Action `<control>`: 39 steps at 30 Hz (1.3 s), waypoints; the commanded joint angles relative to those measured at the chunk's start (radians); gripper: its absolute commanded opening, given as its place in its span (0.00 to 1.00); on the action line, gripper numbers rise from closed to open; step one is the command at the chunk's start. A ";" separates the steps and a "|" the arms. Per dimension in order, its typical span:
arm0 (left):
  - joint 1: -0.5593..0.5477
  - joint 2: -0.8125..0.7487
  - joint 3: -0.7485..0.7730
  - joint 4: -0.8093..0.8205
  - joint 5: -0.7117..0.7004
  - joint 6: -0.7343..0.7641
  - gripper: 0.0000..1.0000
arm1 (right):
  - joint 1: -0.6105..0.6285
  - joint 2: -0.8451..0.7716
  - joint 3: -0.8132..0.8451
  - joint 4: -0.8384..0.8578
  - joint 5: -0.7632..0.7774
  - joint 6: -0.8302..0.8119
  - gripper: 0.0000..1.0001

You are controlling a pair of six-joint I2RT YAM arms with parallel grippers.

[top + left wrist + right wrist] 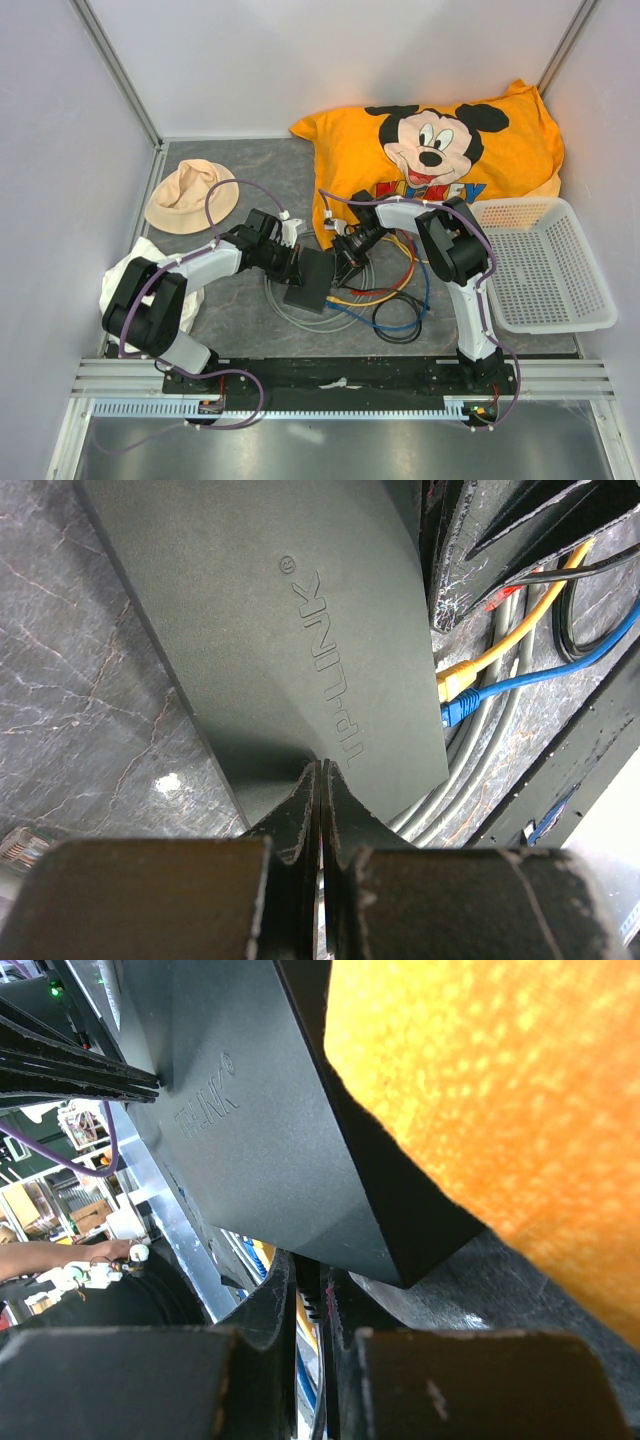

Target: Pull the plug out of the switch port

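Top view: the left arm folds at its elbow out to the side and runs its forearm inward, low over the table (240, 310). The left claw (291, 262) touches the top face of the switch (310, 280). The right arm rises from its base, bends and reaches inward, with the right claw (347, 258) at the switch's edge. The switch lies under the left claw. Loose cables (385, 300) coil just to the right of the right claw, and a pillow (440, 150) crowds its far side. A basket (545, 265) sits right beside its elbow. A hat (190, 195) and a cloth (130, 275) lie clear of the left claw.

Left wrist view: the left claw (320, 770) is closed to a thin slit, tips on the switch's (280, 640) top face. Whether they pinch it cannot be told. A yellow plug (455, 680) and a blue plug (460, 708) sit at the far right edge. Bare table lies to the left.

Right wrist view: the right claw (310, 1270) is likewise closed to a slit under the switch's (280, 1140) edge, grip undetermined. The pillow (500, 1110) fills the right side.
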 commanded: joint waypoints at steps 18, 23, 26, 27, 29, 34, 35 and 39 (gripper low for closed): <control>0.004 0.019 0.008 -0.010 -0.007 0.025 0.02 | 0.004 0.031 -0.034 0.114 0.236 -0.004 0.00; 0.004 0.019 0.008 -0.011 -0.007 0.026 0.02 | 0.004 0.056 -0.011 0.125 0.224 -0.004 0.00; 0.004 0.018 0.010 -0.010 -0.005 0.026 0.02 | 0.001 0.056 -0.014 0.149 0.222 0.005 0.00; 0.004 0.017 0.010 -0.010 -0.007 0.026 0.02 | 0.001 0.054 -0.019 0.159 0.224 0.012 0.00; 0.004 0.017 0.007 -0.010 -0.007 0.026 0.02 | 0.000 0.047 -0.030 0.165 0.221 0.013 0.00; 0.002 0.016 0.008 -0.008 -0.007 0.026 0.01 | -0.004 0.038 -0.059 0.116 0.151 -0.050 0.00; 0.004 0.017 0.008 -0.010 -0.007 0.026 0.01 | -0.005 0.042 -0.050 0.107 0.143 -0.057 0.00; 0.004 0.024 0.010 -0.008 -0.005 0.026 0.02 | -0.034 0.051 -0.019 0.169 0.097 0.007 0.00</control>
